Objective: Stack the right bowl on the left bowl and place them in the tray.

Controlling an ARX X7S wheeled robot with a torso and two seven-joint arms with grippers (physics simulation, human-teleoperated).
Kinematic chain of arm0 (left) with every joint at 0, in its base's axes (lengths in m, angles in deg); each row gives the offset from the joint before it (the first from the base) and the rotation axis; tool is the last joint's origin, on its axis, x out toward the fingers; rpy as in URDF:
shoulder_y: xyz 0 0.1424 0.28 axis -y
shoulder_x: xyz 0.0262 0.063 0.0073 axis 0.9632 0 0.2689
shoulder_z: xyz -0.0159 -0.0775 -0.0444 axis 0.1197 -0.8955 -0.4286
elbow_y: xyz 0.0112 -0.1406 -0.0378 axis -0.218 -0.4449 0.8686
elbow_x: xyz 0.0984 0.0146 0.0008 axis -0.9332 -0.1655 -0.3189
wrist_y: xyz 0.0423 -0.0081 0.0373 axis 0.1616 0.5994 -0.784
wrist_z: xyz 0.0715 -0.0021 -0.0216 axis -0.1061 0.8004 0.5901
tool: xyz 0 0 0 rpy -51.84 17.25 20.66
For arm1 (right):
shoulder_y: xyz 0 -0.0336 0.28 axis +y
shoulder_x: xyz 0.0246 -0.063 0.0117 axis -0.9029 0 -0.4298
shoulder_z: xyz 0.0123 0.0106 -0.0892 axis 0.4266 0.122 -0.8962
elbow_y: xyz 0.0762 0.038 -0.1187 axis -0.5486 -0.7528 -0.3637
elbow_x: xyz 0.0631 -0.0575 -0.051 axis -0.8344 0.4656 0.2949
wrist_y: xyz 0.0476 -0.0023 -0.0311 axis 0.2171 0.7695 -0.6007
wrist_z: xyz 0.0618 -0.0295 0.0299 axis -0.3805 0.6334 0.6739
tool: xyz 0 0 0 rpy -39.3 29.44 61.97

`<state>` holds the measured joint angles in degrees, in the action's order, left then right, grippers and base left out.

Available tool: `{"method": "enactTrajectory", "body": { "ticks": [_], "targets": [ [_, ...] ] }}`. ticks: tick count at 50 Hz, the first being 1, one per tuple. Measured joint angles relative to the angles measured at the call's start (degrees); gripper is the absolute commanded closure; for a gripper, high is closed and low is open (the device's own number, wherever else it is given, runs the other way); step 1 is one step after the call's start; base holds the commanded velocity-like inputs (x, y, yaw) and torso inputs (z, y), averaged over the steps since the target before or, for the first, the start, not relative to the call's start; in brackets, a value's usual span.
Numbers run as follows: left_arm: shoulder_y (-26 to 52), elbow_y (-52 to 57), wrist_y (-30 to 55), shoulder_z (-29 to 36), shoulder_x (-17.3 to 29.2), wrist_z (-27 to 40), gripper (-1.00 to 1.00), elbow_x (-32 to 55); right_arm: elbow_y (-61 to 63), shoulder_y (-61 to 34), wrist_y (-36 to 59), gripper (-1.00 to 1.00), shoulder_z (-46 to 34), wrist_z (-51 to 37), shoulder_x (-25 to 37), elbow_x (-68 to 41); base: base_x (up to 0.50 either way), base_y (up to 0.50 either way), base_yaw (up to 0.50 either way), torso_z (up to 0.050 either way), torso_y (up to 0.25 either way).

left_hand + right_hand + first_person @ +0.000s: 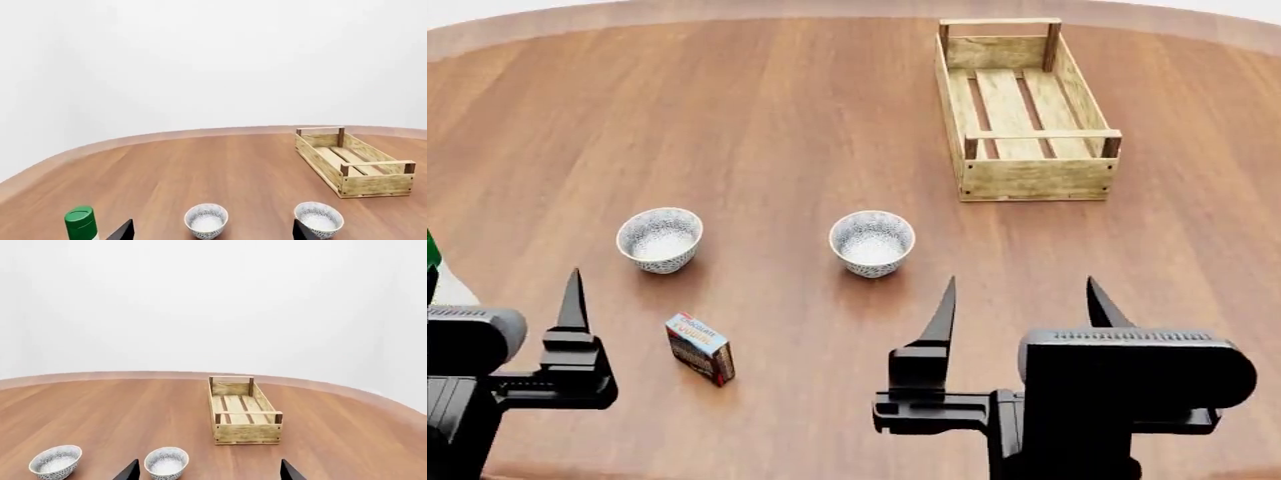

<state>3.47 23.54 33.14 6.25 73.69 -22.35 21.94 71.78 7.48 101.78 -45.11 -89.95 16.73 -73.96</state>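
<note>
Two white speckled bowls stand on the wooden table: the left bowl [659,238] and the right bowl [872,242]. The tray [1040,178], a pale wood crate, is empty at the far right. My left gripper [213,224] is open and empty, hovering short of the left bowl [206,220]; only one of its fingers [571,302] shows in the head view. My right gripper [1024,305] is open and empty, near and to the right of the right bowl [167,462]. The tray also shows in the left wrist view [377,185] and in the right wrist view [247,434].
A small colourful box [701,348] lies on the table in front of the left bowl. A green-capped bottle [81,222] stands at the left edge beside my left gripper. The table's curved far edge [694,12] runs behind everything.
</note>
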Motion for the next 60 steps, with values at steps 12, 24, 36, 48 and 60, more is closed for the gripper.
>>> {"method": "enactTrajectory", "body": {
  "ticks": [12, 24, 36, 48, 60],
  "targets": [
    [3.9, 4.0, 5.6, -0.3, 0.8, 1.0, -1.0, 0.9, 4.0, -4.2, 5.6, -1.0, 0.3, -1.3, 0.6, -1.1, 0.38, 0.0, 0.0, 0.0, 0.0],
    [5.3, 5.4, 6.8, -0.8, 1.3, 1.5, -1.0, 1.5, 6.0, -6.4, 8.2, -1.0, 0.0, -2.0, 1.0, -1.8, 0.5, 0.0, 0.0, 0.0, 0.0],
    [5.9, 5.7, 6.8, -0.9, 1.8, 1.9, -1.0, 1.7, 6.9, -7.2, 9.4, -1.0, -0.4, -2.4, 1.3, -2.4, 0.5, 0.0, 0.0, 0.0, 0.001],
    [6.2, 5.8, 6.9, -1.1, 2.2, 2.3, -1.0, 2.1, 7.4, -7.7, 10.2, -1.0, -0.7, -2.3, 1.7, -3.4, 0.5, 0.0, 0.0, 0.0, 0.0],
    [6.3, 5.8, 6.7, -1.2, 2.4, 2.6, -1.0, 2.5, 7.5, -7.9, 10.4, -1.0, -1.0, -2.6, 1.9, -3.9, 0.5, 0.0, 0.0, 0.0, 0.001]
  ]
}}
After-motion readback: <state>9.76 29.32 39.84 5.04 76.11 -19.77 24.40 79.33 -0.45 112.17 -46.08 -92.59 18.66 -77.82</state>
